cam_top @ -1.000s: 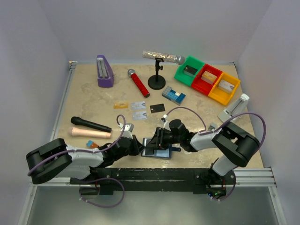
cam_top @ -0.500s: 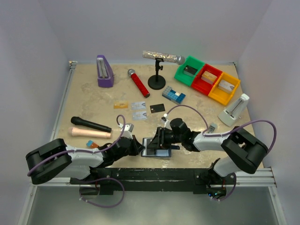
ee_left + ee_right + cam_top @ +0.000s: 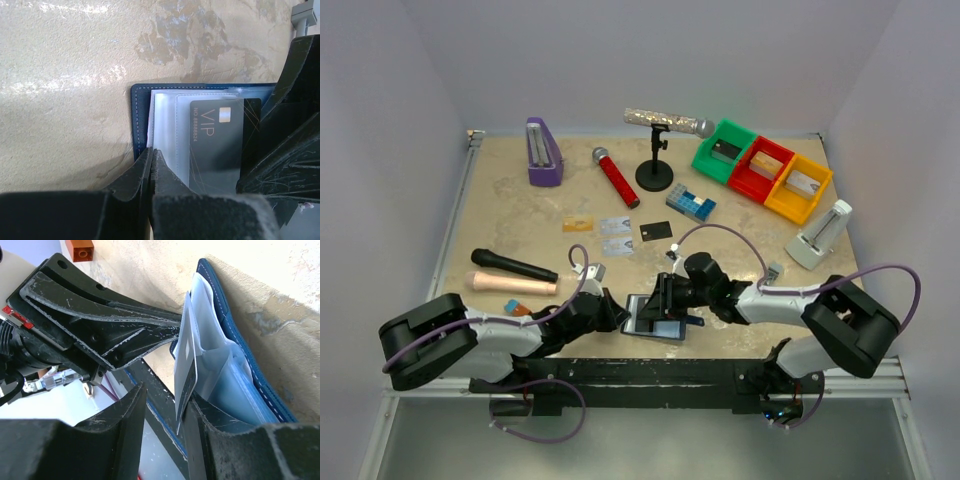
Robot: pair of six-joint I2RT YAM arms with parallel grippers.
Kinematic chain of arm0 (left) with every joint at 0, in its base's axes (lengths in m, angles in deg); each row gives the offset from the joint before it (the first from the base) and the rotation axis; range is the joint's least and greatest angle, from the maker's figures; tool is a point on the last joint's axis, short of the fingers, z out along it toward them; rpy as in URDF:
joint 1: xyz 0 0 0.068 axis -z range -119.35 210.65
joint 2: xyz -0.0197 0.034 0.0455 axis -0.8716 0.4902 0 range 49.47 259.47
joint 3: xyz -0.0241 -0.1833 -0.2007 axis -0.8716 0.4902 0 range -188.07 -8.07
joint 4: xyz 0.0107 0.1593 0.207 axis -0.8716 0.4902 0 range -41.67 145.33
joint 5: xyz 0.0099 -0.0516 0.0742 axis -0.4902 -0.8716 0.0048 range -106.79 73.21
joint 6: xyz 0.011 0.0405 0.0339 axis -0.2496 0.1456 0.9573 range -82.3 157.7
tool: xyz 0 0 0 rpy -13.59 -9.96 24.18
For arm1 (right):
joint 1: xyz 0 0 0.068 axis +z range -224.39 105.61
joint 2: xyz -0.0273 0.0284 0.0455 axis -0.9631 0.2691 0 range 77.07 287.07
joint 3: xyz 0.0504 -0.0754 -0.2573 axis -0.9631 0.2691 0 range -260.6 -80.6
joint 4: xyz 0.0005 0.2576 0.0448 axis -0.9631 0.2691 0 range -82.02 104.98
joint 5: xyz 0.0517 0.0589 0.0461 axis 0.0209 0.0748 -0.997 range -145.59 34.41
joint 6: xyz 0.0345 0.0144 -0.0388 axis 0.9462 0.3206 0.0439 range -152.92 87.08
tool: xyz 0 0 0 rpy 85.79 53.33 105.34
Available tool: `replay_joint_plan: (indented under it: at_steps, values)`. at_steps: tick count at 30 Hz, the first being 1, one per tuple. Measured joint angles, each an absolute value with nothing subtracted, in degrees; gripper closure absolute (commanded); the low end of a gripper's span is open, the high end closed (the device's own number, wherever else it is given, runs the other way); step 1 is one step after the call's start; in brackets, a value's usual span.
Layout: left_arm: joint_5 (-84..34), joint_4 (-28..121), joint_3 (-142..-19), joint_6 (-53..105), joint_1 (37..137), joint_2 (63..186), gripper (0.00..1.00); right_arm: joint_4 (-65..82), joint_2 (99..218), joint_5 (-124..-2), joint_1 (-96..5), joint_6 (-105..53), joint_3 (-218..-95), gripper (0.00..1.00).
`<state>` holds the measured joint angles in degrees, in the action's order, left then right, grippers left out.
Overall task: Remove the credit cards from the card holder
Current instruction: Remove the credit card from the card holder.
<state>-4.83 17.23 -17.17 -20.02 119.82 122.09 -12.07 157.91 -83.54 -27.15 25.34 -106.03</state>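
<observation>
The dark-blue card holder (image 3: 658, 325) lies open near the front edge, its pale pockets showing (image 3: 165, 125). My left gripper (image 3: 151, 151) is shut on the holder's left edge (image 3: 226, 330). A dark "VIP" credit card (image 3: 220, 142) sticks partway out of a pocket. My right gripper (image 3: 167, 391) is open around that card (image 3: 186, 371); the card rests against one finger, with a gap to the other. Other credit cards lie on the table: a gold one (image 3: 578, 224), two silver ones (image 3: 615, 225) (image 3: 615, 245) and a black one (image 3: 657, 231).
A black microphone (image 3: 513, 265) and a peach cylinder (image 3: 510, 284) lie left. Behind are a purple metronome (image 3: 542, 152), a red microphone (image 3: 616, 177), a mic stand (image 3: 655, 170), a blue-white block (image 3: 691, 203) and green, red and yellow bins (image 3: 763, 168). An orange block (image 3: 82, 247) sits nearby.
My left gripper has closed onto the holder's edge. The right gripper has narrowed slightly around the dark card, and the right arm's elbow has swung to the right.
</observation>
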Motion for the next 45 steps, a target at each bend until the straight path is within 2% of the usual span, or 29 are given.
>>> replay_joint_plan:
  at_steps: [32, 40, 45]
  values:
    - [-4.61, 15.62, -15.03, -21.76, 119.93, 120.62, 1.0, -6.61, 154.19, -80.61, -27.17, 24.59, -106.03, 0.89]
    - [-4.35, 16.56, -14.88, -21.79, 119.93, 119.71, 1.0, -5.8, 154.19, -79.69, -27.17, 24.44, -105.96, 1.0]
    - [-3.89, 17.8, -14.79, -21.87, 119.98, 118.68, 1.0, -4.93, 154.19, -78.79, -27.19, 24.4, -105.96, 1.0]
